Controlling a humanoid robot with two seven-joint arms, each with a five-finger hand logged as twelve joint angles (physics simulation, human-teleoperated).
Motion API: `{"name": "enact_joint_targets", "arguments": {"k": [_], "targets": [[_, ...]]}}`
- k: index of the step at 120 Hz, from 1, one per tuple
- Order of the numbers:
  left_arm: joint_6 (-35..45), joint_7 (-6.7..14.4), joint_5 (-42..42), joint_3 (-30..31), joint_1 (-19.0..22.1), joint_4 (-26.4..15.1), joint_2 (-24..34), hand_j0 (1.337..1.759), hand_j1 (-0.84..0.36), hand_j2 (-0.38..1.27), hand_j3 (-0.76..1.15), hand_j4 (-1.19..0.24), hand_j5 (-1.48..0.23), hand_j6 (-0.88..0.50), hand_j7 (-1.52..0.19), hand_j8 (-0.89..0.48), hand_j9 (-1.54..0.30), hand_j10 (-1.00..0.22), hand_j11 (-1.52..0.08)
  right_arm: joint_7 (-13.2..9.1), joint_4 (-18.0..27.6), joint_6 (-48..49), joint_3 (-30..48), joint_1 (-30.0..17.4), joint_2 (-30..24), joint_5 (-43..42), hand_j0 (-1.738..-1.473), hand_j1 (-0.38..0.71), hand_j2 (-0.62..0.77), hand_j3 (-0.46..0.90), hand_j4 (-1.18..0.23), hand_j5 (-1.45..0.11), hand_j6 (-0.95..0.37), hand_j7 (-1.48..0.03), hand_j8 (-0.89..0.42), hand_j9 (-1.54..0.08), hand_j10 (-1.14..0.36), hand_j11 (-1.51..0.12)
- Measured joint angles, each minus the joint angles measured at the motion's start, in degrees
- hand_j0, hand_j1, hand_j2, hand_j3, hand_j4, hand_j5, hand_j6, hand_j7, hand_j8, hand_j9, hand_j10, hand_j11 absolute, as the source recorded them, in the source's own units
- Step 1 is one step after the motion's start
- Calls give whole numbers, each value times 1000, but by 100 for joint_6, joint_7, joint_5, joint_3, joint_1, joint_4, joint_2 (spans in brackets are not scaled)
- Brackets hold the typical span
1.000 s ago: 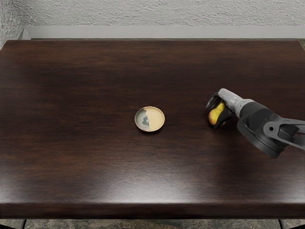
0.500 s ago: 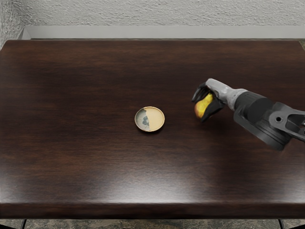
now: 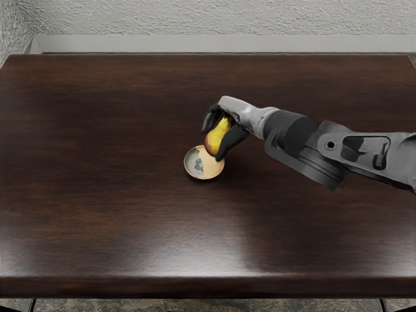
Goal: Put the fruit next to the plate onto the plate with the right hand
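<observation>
A yellow and red pear-like fruit (image 3: 216,135) is held in my right hand (image 3: 220,133), whose dark fingers are curled around it. The hand hangs just above the far right rim of the small round plate (image 3: 198,166), which has a tan and grey face and lies near the middle of the table. The fruit's lower end overlaps the plate's upper edge in the head view. I cannot tell whether the fruit touches the plate. My right arm reaches in from the right edge. The left arm does not show.
The dark wooden table (image 3: 97,195) spreads widely around the plate. A light textured wall (image 3: 208,19) runs behind the table's far edge. My right forearm (image 3: 338,153) stretches over the table's right half.
My right hand has carried the fruit leftward from the table's right side to just above the plate's far right rim. The plate has stayed put.
</observation>
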Motion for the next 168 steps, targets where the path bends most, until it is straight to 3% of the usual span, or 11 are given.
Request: {"name": "enact_joint_targets", "arguments": {"k": [15, 71, 119, 144, 148, 158, 168], "targets": [[0, 0, 0, 4, 0, 0, 0, 1658, 337, 2, 0, -10, -13, -10, -13, -10, -13, -10, -13, 3, -304, -2, -29, 116, 379, 29, -1658, 328, 580, 0, -735, -1083, -496, -1008, -360, -1055, -493, -1055], [0, 0, 0, 5, 0, 0, 0, 1658, 337, 2, 0, -10, -13, -10, -13, -10, -13, -10, -13, 5, -1332, 182, -136, 144, 1060, 14, -1658, 319, 578, 1, -746, -1080, -504, -1015, -377, -1039, -513, -1059], [0, 0, 0, 5, 0, 0, 0, 1658, 337, 2, 0, -10, -13, -10, -13, -10, -13, -10, -13, 4, -1924, 367, -170, 140, 1461, -22, -1658, 319, 576, 1, -746, -1083, -504, -1015, -378, -1039, -513, -1060], [0, 0, 0, 5, 0, 0, 0, 1658, 337, 2, 0, -10, -13, -10, -13, -10, -13, -10, -13, 4, -2022, 407, -173, 142, 1539, -57, -1658, 318, 576, 1, -746, -1083, -505, -1015, -378, -1039, -514, -1060], [0, 0, 0, 5, 0, 0, 0, 1658, 337, 2, 0, -10, -13, -10, -13, -10, -13, -10, -13, 3, -2024, 405, -173, 150, 1545, -57, -1658, 303, 546, 0, -722, -1041, -502, -980, -391, -1000, -515, -1020], [0, 0, 0, 6, 0, 0, 0, 1658, 337, 2, 0, -10, -13, -10, -13, -10, -13, -10, -13, 4, -2030, 379, -167, 183, 1569, -42, -1658, 94, 362, 0, -488, -703, -342, -662, -268, -676, -351, -689], [0, 0, 0, 6, 0, 0, 0, 1658, 337, 2, 0, -10, -13, -10, -13, -10, -13, -10, -13, 5, -2026, 370, -164, 204, 1578, -29, -1658, -55, 241, 0, -325, -467, -228, -440, -179, -449, -233, -458]]}}
